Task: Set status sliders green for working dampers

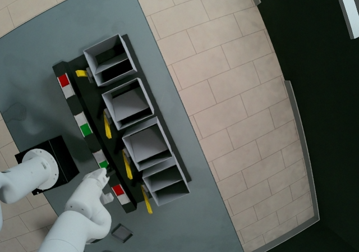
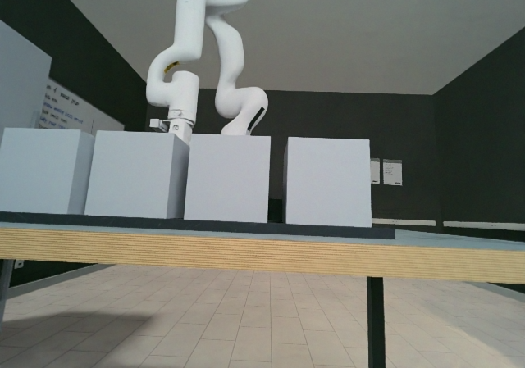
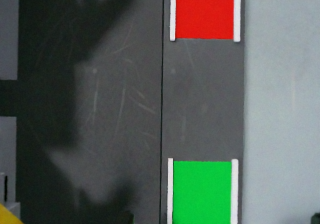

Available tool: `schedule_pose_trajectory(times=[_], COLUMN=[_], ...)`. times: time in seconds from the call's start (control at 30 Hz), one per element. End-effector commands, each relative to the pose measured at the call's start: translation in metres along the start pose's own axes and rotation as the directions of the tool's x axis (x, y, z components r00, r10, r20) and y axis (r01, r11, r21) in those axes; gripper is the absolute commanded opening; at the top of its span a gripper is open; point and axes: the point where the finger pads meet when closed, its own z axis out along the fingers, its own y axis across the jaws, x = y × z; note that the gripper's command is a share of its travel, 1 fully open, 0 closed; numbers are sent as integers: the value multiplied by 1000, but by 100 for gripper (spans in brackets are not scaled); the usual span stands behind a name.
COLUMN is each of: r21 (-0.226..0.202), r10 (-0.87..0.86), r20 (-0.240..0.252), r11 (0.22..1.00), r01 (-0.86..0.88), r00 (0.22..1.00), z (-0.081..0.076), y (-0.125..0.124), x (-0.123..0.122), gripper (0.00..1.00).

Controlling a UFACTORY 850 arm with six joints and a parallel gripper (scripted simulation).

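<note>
Four grey box dampers (image 1: 90, 58) (image 1: 127, 104) (image 1: 145, 143) (image 1: 162, 170) stand in a row on a black board (image 1: 95, 104), each with a yellow handle (image 1: 107, 125). In the exterior view they show as plain grey boxes (image 2: 326, 182). On the slider strip, the far slider shows red (image 1: 63, 80), the second green (image 1: 86, 129), the third green (image 1: 103, 164) (image 3: 201, 191), and the nearest red (image 1: 118, 189) (image 3: 204, 11). My gripper (image 1: 109, 173) is open and empty, low over the board beside the third slider. The boxes hide it in the exterior view.
The arm's black base block (image 1: 62, 156) stands on the grey table (image 1: 35, 55) left of the strip. A small grey square pad (image 1: 122, 232) lies near the table's front corner. The table edge (image 2: 262, 254) runs just beyond the dampers.
</note>
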Motion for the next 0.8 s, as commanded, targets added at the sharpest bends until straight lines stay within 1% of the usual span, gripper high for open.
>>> schedule_pose_trajectory(times=[0.0,0.1,0.6,0.77], r21=[0,0,0,0], r10=[0,0,0,0], r20=[4,4,4,4], r11=[1000,1000,1000,1000], r01=[0,0,0,0], r00=[1000,1000,1000,1000], z=[-8,-10,-30,-33], y=[-1,-1,-1,-1], x=[0,0,0,0], gripper=[100,100,100,100])
